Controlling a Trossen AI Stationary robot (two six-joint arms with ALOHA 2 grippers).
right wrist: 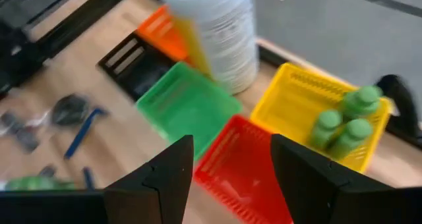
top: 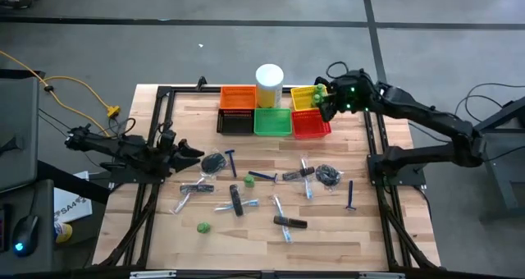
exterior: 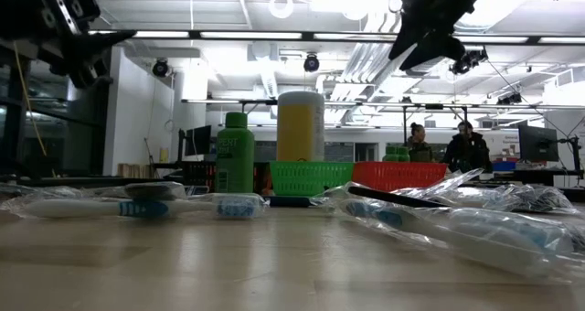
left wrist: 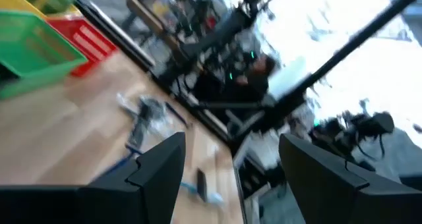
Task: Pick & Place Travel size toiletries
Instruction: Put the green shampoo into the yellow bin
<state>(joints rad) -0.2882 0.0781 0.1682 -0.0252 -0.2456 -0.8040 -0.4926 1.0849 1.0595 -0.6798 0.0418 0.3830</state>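
Observation:
Travel toiletries lie scattered on the wooden table: two small green bottles, blue razors [top: 230,160], black sticks [top: 291,222], wrapped toothbrushes [top: 308,180] and dark coiled bundles [top: 328,175]. Three more green bottles [right wrist: 343,122] sit in the yellow basket [right wrist: 290,92]. My right gripper [top: 326,107] hovers open and empty above the red basket [right wrist: 244,165] and the yellow one. My left gripper [top: 197,156] hangs open and empty over the table's left part, near a coiled bundle [top: 215,162].
Small mesh baskets stand in a cluster at the far edge: orange [top: 238,97], black [top: 235,121], green [top: 272,121], red [top: 310,125], yellow [top: 302,97]. A tall white cylinder [top: 270,84] stands among them. A black frame [top: 156,131] rims the table. People [exterior: 466,151] show in the room behind.

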